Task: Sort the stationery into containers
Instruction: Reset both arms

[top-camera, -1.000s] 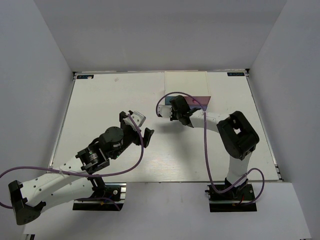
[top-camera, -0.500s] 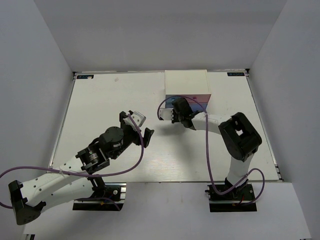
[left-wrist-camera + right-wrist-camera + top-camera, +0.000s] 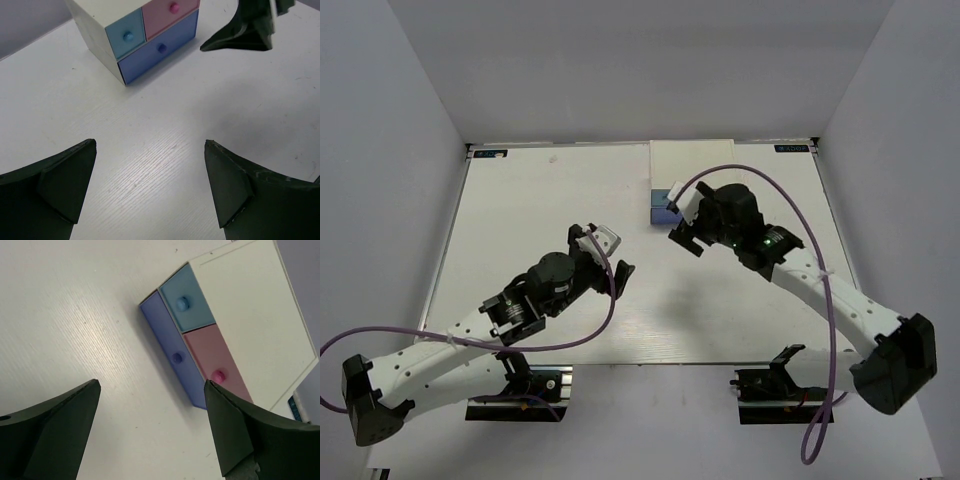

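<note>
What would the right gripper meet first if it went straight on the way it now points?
Probably the bare table just before the violet-blue drawer; the right gripper looks aimed beside the cabinet, depth unclear.

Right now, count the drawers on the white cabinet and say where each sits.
3. Facing the cabinet front: the light blue drawer top left, the pink drawer top right, the violet-blue drawer across the bottom. None appears hidden.
</note>
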Available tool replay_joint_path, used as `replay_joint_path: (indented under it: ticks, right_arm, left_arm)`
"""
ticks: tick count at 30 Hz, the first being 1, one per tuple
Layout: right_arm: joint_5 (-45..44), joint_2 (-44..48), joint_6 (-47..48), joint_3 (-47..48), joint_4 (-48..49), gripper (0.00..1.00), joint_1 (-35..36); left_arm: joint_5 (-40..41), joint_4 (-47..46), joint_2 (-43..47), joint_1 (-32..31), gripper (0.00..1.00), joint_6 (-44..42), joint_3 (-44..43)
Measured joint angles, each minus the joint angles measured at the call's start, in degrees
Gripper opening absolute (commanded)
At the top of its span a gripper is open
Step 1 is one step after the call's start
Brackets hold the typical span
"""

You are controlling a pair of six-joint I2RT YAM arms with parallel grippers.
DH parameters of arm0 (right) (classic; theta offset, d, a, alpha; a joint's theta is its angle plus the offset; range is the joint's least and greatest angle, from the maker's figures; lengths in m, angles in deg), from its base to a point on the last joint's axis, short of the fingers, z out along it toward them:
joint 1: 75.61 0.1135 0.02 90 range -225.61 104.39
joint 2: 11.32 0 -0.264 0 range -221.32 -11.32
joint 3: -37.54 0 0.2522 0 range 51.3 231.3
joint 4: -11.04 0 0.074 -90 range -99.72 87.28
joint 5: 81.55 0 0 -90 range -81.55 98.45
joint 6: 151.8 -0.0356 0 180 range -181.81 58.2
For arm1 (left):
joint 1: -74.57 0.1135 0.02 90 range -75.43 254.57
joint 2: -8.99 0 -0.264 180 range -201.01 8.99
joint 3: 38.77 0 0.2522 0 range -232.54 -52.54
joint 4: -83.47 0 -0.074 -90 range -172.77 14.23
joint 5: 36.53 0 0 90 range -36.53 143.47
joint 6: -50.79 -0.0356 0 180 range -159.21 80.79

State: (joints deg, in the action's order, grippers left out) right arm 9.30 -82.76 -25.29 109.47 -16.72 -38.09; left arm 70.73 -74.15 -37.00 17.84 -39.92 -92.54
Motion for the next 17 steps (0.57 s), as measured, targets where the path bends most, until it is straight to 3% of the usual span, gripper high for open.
replay_joint_path:
  ticks: [7, 17]
  right_arm:
    - [-0.2, 10.5, -13.4, -2.7, -2.4, 0.90, 0.0]
    - [-3.1, 21.2, -21.1, -13.4, 3.0, 0.90, -0.1]
  left_arm:
    - [-2.7, 0.3, -4.7, 0.0, 0.99, 0.1, -1.6]
    - [-6.8, -2.7, -18.1, 0.0, 0.99, -0.9, -10.6]
